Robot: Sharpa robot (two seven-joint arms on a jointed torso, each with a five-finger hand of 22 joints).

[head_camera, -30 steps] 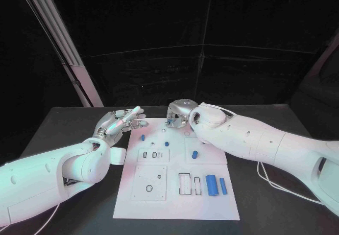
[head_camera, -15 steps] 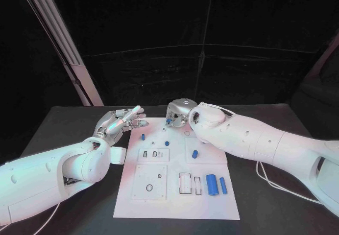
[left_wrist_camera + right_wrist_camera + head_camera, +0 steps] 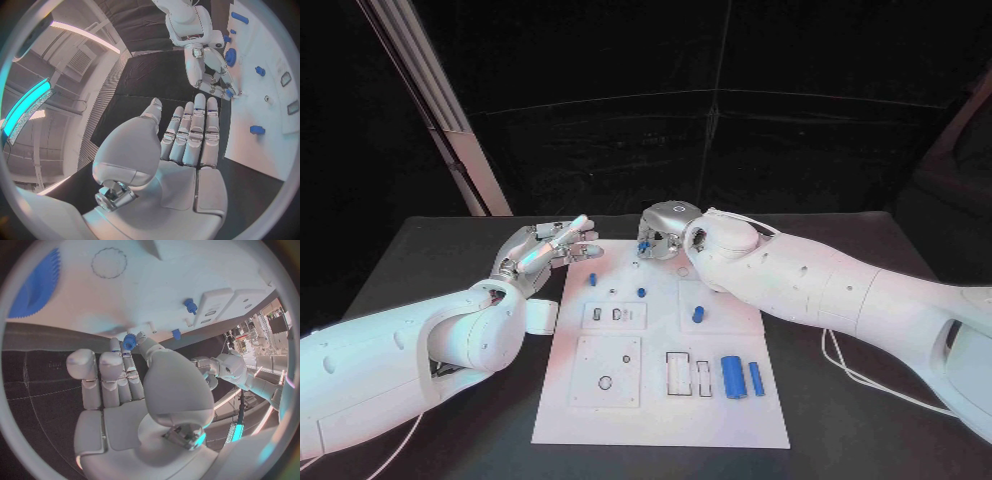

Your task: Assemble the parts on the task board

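Little changed over the last second: right hand point(image 3: 664, 232) still at the far edge of the task board point(image 3: 661, 420), pinching what looks like a small blue gear point(image 3: 129, 341) at its fingertips. Left hand point(image 3: 545, 248) still hovering beside the board's far left corner, fingers straight and empty. Gear apparently yet to be seated.

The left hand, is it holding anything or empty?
Empty. The left hand has its fingers stretched out straight side by side, nothing between them; it hangs beside the white task board.

The white board point(image 3: 661, 400) lies flat mid-table. Small blue parts point(image 3: 697, 315) stand scattered on its far half; two blue cylinders point(image 3: 731, 377) lie side by side near its right edge.
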